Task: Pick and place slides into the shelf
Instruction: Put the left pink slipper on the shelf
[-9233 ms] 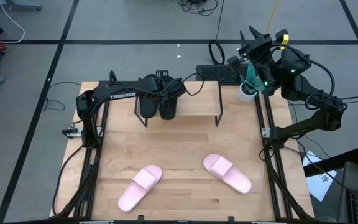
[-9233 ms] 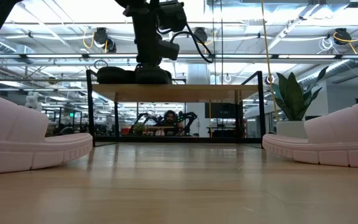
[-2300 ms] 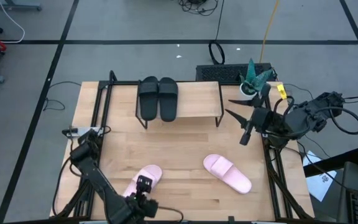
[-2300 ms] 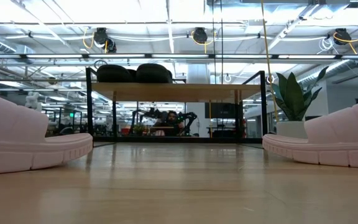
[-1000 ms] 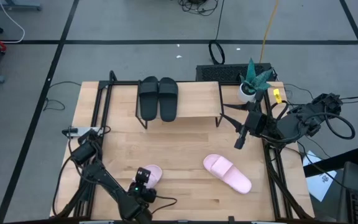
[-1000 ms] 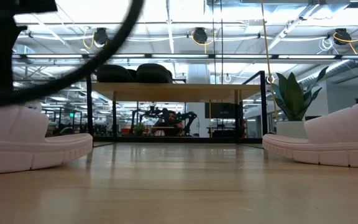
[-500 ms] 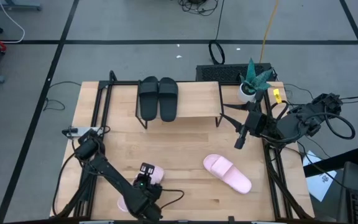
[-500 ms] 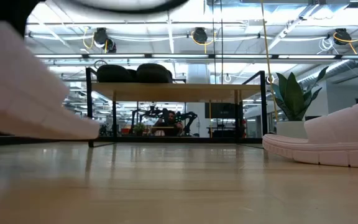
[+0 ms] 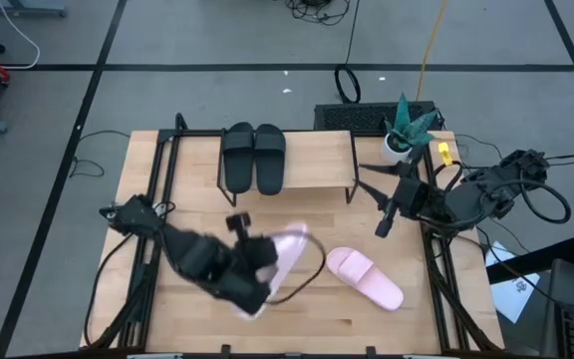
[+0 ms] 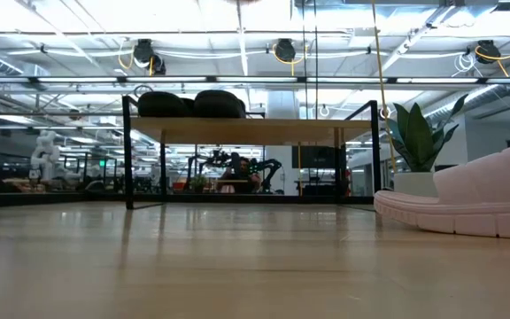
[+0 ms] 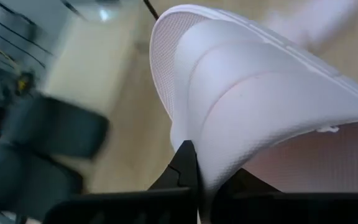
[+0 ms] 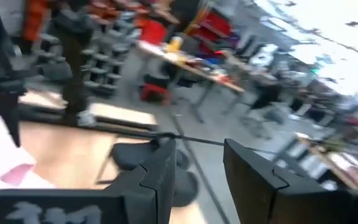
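Lifted by left pincer (image 9: 267,261): one pink slide (image 9: 285,251) (two black (image 9: 254,158) shelved).

My wooden tabletop (image 9: 307,204) fills the middle of the high view, with grey floor (image 9: 217,40) marked by dark lines all around it. A potted plant (image 9: 404,125) stands at the table's upper right corner, next to a black keyboard (image 9: 352,118). A yellow cable (image 9: 432,40) runs off the top of the frame, and cables coil at top centre. In the low view, ceiling lights (image 10: 277,49) glow at the top, the plant (image 10: 419,146) stands at right, and a person sits far behind at centre.
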Robot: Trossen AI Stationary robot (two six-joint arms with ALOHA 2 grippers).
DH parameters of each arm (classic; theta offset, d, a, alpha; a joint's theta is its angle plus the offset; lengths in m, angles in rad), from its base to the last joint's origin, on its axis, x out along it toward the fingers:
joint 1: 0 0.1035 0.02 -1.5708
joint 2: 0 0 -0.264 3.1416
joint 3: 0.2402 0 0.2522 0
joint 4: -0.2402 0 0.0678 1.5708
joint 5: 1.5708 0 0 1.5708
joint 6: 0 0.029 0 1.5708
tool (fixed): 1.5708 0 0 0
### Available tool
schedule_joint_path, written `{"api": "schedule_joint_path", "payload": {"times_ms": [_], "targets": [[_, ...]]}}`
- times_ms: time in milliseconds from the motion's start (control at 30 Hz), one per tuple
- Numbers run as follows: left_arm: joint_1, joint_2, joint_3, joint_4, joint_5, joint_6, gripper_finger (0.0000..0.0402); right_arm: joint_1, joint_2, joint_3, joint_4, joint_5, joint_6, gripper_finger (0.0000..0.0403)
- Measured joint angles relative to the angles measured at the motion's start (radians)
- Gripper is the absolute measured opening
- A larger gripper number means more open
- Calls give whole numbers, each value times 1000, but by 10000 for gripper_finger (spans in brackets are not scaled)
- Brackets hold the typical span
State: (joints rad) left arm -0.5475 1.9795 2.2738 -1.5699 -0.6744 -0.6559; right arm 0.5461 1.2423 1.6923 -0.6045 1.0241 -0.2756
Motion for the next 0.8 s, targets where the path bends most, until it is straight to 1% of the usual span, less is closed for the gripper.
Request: {"api": "schedule_joint_path", "payload": {"times_ms": [67,133,200,267,367,500,667,733,800], "targets": [[34,2,82,7,-56,26,1,0,0,0,55,86,-51,125],[75,-26,72,69,-84,57,0,0,-4,0,136,203,-149,125],[105,-36,79,72,-81,75,0,0,-13,-1,234,304,-276,125],[145,-36,82,88,-55,99,0,-1,-29,-1,328,352,-398,125],[202,-36,82,120,-44,173,0,-1,-55,0,438,367,-511,125],[283,-36,82,251,-35,286,0,-2,-100,0,511,365,-563,125],[383,-63,81,487,-14,414,0,-23,-152,0,527,363,-578,125],[417,-88,82,599,-15,508,0,-37,-165,0,525,362,-578,125],[453,-108,83,711,-23,636,0,-55,-176,0,525,362,-582,125]]}}
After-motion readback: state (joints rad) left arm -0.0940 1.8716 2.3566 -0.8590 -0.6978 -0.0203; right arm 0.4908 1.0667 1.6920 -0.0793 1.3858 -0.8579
